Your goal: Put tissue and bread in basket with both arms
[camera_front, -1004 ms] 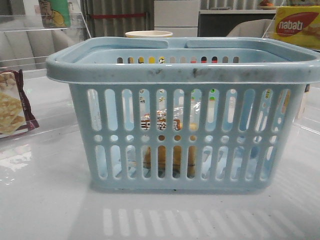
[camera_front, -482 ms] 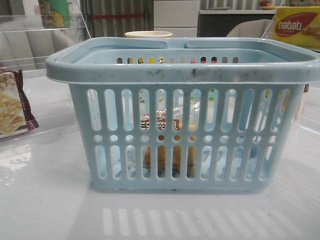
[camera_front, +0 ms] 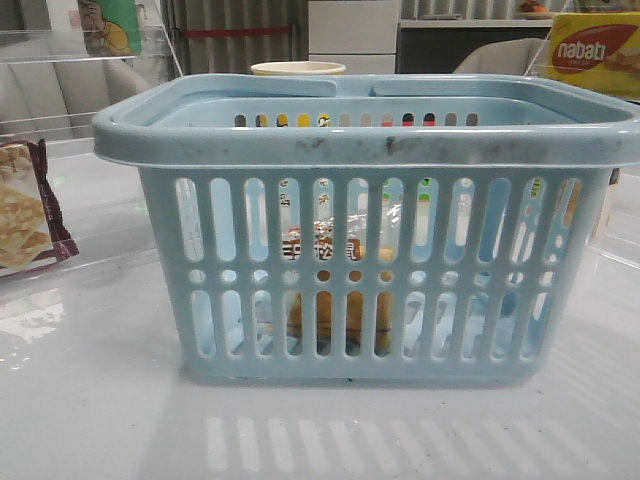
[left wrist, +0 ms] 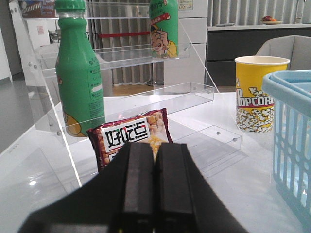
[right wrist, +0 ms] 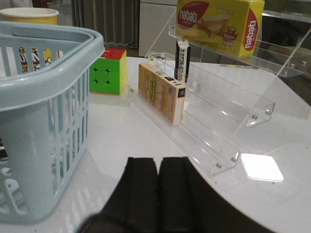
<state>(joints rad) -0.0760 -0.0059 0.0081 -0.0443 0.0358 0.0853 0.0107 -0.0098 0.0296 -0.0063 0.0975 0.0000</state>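
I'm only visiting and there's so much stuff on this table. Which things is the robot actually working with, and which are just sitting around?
Part of the job:
- basket
- bread, already inside the basket
- left gripper and right gripper, both shut and holding nothing

Just lying about:
- popcorn cup
- green bottle
- cracker packet
- puzzle cube
- nabati box

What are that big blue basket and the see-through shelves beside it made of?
The pale blue slotted basket looks like moulded plastic, matte, with dark scuffs along its thick rim. The clear stepped shelves seem to be acrylic, maybe glass: glossy, transparent, with small screws at the joints.
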